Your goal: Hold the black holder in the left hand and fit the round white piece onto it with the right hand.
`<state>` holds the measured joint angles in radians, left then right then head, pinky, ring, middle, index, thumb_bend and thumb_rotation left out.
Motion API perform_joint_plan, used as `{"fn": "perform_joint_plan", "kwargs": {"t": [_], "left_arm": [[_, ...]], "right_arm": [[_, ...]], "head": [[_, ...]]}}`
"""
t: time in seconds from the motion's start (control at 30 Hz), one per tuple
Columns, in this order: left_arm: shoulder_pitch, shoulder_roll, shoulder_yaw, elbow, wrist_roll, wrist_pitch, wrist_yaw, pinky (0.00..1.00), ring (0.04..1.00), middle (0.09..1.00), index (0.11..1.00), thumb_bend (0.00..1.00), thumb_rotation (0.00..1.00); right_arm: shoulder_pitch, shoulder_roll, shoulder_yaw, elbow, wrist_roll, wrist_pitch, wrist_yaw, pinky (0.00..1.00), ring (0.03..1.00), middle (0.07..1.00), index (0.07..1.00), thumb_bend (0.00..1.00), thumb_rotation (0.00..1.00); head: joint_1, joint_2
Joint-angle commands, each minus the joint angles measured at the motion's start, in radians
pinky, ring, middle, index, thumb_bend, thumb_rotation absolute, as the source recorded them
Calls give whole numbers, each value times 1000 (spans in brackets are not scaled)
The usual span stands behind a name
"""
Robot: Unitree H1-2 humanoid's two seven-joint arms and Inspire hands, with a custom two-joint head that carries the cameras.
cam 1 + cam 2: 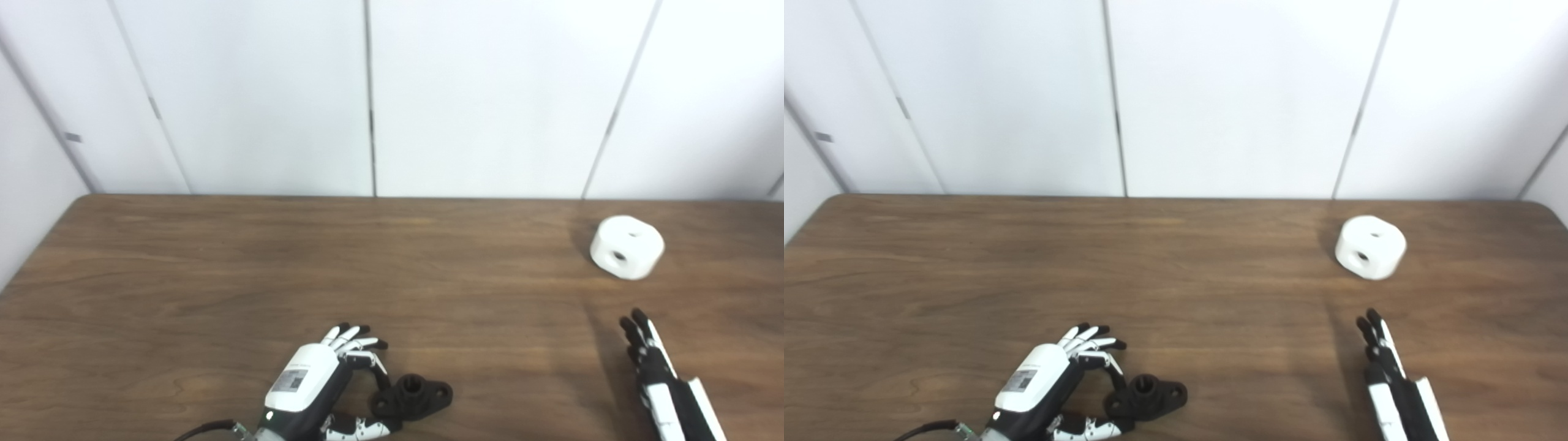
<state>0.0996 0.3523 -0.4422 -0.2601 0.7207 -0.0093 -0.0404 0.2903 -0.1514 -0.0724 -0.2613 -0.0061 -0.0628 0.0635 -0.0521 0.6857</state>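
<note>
The black holder point(413, 395) lies flat on the wooden table point(245, 275) near the front edge, a short tube standing up from its base. My left hand point(318, 380) is just left of it and partly closed. One finger and the thumb reach around the holder's left end, and the other fingers are spread above it. The round white piece point(626, 246) sits at the far right of the table, with a hole in its top and one in its side. My right hand point(652, 361) is open with its fingers straight, well in front of the white piece and apart from it.
White wall panels point(367, 92) stand right behind the table's far edge. The table's left edge runs diagonally at the far left, and in the right eye view its right corner point(1552, 211) shows.
</note>
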Motion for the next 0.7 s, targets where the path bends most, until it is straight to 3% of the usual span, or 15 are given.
{"fn": "perform_joint_plan", "kwargs": {"t": [0.0,0.1,0.13,0.17,0.27,0.4,0.67], "left_arm": [[55,5,-47,17,26,-15,-65,1000,948,833,486,520,47],[70,-3,-44,5,30,2,-73,1000,955,837,487,520,47],[76,-6,-42,0,31,6,-71,1000,954,836,487,520,46],[80,-8,-40,-3,32,9,-71,1000,950,834,487,520,46],[95,-17,-36,-13,43,20,-67,1000,943,832,486,519,45],[111,-27,-27,-13,50,30,-60,1000,941,834,487,519,44],[125,-33,-8,-16,38,21,-46,1000,942,837,487,518,45]], "right_arm": [[28,11,15,-31,3,45,9,1000,1000,960,993,609,1000],[25,-19,8,-119,-90,92,-6,1000,988,960,980,563,895],[13,-28,-4,-155,-116,121,-13,959,964,945,961,581,719],[4,-33,-13,-179,-131,142,-16,947,953,937,953,601,606],[-48,-61,-57,-226,-145,212,-18,981,965,945,962,666,411],[-109,-125,-92,-218,-209,258,-15,999,991,955,986,750,340],[-240,-220,-101,-176,-327,360,-13,952,972,977,969,817,371]], "head": [[-4,5],[-13,14],[-15,16],[-16,17],[-26,22],[-53,23],[-126,4]]}}
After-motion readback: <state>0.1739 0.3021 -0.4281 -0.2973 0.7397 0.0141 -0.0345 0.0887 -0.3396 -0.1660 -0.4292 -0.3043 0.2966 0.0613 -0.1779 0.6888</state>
